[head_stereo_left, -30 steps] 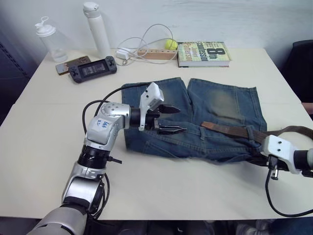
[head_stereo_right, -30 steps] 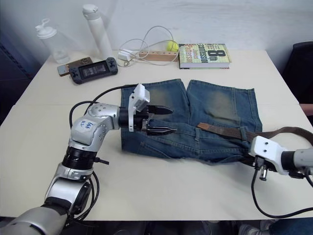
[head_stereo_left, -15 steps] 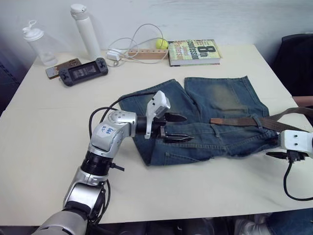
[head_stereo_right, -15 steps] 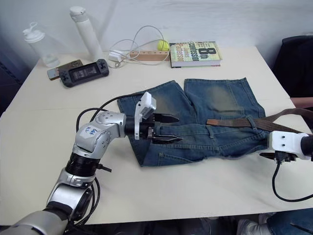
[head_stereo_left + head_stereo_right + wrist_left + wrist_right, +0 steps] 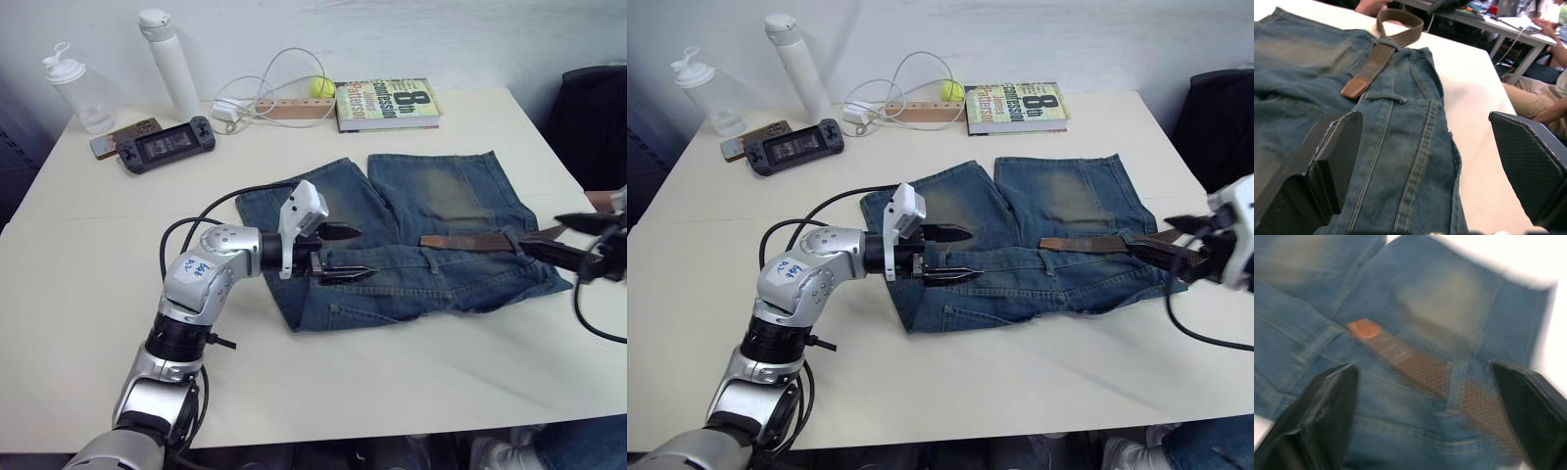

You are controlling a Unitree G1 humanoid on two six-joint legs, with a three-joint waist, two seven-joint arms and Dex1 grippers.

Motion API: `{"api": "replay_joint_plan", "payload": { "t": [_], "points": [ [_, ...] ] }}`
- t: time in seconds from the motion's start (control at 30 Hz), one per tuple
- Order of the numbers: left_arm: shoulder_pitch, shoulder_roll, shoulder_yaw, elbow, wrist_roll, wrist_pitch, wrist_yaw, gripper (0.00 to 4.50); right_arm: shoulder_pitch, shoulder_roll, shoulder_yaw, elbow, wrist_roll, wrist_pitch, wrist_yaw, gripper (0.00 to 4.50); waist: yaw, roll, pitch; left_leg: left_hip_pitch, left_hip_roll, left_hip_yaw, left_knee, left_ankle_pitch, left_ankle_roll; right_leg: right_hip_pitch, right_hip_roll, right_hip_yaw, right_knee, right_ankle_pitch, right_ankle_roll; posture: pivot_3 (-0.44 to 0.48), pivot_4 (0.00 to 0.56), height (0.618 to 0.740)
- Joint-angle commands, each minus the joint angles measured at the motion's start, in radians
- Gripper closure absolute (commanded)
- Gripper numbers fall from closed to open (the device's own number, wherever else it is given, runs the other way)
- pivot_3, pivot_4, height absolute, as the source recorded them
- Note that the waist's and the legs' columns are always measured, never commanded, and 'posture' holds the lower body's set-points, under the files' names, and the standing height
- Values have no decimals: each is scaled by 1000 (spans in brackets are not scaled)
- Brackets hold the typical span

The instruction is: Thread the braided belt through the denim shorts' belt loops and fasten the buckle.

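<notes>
- Cream tabletop under faded denim shorts, yellowish worn patches on both legs; woven brown braided belt across waistband, tan leather tip leftward, strap trailing off right edge.
- Book reading "8th Confession"; two bottles, one handheld console, one yellow ball.
- Left gripper parted wide over waistband, holding nothing.
- Right gripper at shorts' right edge, spread, empty.
- Left wrist: belt tip just past one belt loop.
- Right wrist: strap passing under one loop.

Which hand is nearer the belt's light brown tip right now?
Left. The left hand hovers over the shorts a short way from the tip; the right hand is farther, at the shorts' edge.
</notes>
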Motion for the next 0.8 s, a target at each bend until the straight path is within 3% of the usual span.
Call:
{"api": "replay_joint_plan", "payload": {
  "t": [0.03, 0.17, 0.23, 0.5, 0.8],
  "points": [
    [5, 5, 22, -57, -25, 7, 36, 0, -185, 194, -252, -3, 148, 425, -282, 26, -3, 1, 0, 0, 0, 1, 0, 0, 0, 0, 0, 0, 0, 0, 0, 0, 150, 740],
    [11, 4, 28, -78, -41, 29, 70, 0, -297, 404, -437, 13, 145, 611, -453, 26, -2, 1, -1, 0, 0, 0, -1, 0, 0, -2, 0, 0, 5, 0, 0, 0, 150, 740],
    [15, 7, 30, -89, -47, 39, 83, 0, -332, 455, -500, 39, 176, 626, -521, 26, -4, 1, -1, -1, 0, 0, -1, 0, 0, -2, 0, 0, 5, 0, 0, 0, 150, 740],
    [26, 20, 47, -109, -61, 61, 131, 0, -382, 531, -606, 137, 274, 626, -733, 26, -11, 3, -1, -1, -2, 2, -1, 1, 1, -5, -2, 1, 10, 0, -1, 0, 150, 740],
    [22, 30, 40, -107, -70, 61, 151, 0, -474, 597, -660, 194, 263, 609, -803, 26, -20, 3, -2, -1, -2, 3, -1, 1, 1, -7, -2, 2, 12, -1, -1, 0, 150, 740]
  ]
}}
